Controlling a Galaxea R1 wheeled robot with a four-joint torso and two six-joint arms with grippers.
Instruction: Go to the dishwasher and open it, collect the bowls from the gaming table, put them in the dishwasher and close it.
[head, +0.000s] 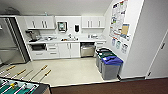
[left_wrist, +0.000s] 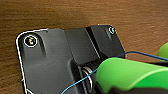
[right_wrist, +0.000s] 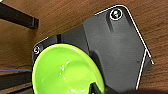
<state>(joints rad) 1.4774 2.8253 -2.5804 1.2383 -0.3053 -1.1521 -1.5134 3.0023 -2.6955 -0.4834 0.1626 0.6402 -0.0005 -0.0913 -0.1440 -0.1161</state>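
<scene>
A kitchenette fills the far wall: white wall cupboards (head: 40, 22) above a worktop (head: 67, 40) with a sink (head: 68, 39) near its middle. A steel fridge (head: 10, 42) stands at its left end, bins (head: 108, 63) beside the poster wall (head: 120, 20), and a table-football table (head: 17, 86) nearest.

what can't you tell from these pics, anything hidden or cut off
- Bright green round bowl, right wrist view: its lower part is cut off by the picture's edge, and what holds it cannot be seen.
- Green rounded shape, left wrist view: cut off by the edge, so what it is stays unclear.
- Grey steel-fronted dishwasher, head view: too small and blurred to tell whether its door is fully shut.
- Items on the white kitchen counter: too blurred to identify.
</scene>
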